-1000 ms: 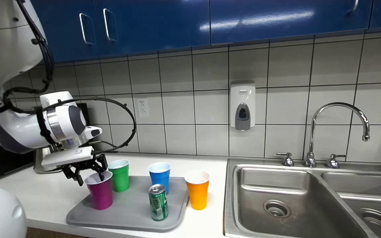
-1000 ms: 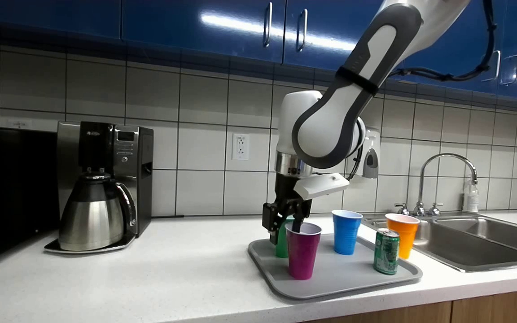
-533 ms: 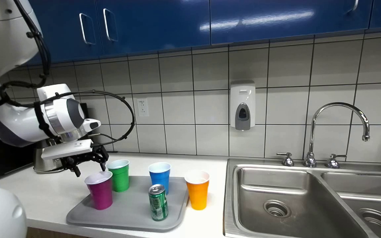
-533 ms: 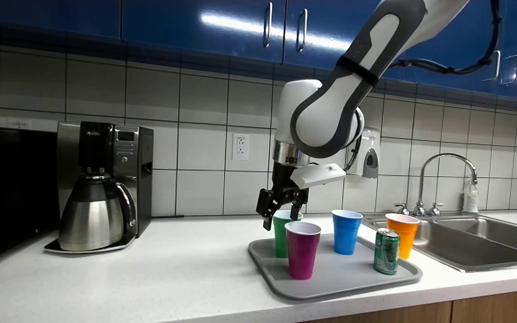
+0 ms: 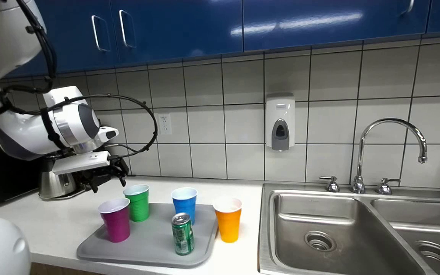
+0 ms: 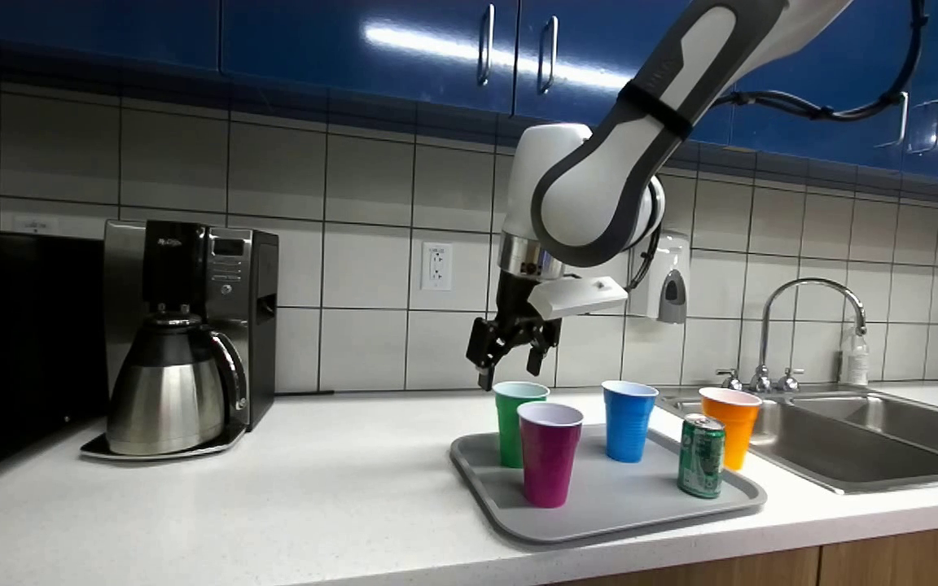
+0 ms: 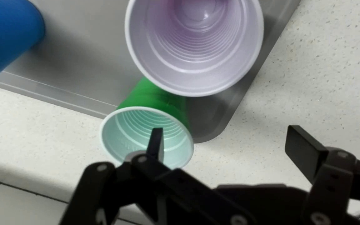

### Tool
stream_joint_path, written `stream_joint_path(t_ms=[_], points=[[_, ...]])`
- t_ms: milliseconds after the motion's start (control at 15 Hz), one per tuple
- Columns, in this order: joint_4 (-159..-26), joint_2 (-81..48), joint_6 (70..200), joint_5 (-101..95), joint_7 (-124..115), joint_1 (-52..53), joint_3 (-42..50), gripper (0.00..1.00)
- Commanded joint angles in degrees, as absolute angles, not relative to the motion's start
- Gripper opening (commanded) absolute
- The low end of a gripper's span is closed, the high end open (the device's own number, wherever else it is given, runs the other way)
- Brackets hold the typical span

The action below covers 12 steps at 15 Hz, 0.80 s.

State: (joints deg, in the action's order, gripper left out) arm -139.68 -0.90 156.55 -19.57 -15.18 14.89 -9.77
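My gripper point(image 5: 109, 186) hangs in the air with its jaws spread wide and nothing between them. In the wrist view one of its fingers point(image 7: 156, 142) overlaps the mouth of a green cup point(image 7: 155, 93); both exterior views show the gripper above that cup's rim. A purple cup point(image 6: 548, 464) with a pale inside stands upright in front of the green one. Both rest on a grey tray point(image 5: 151, 248), along with a blue cup point(image 6: 626, 427) and a green can point(image 5: 183, 236). An orange cup point(image 5: 228, 225) stands on the counter, just past the tray's edge.
A steel sink point(image 5: 319, 263) with a curved faucet point(image 5: 361, 152) lies beyond the orange cup. A coffee maker with a steel carafe point(image 6: 172, 391) stands at the back. Blue cabinets point(image 6: 371, 49) hang overhead, and a soap dispenser point(image 5: 280, 122) is on the wall.
One second ago a finger was inside the purple cup's mouth. The gripper has since risen out of it and spread slightly wider, while the cups, can and tray have stayed put.
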Motion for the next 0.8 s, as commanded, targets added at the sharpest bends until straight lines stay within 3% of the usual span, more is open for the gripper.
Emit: stream_joint_path(t_ms=[0,733], points=[[-139.4,1.7,155.0,-22.6,-19.0,14.0,-8.3,1.0],[-138.9,6.6,151.2,-28.1,-31.7,9.5,-6.3,1.0]])
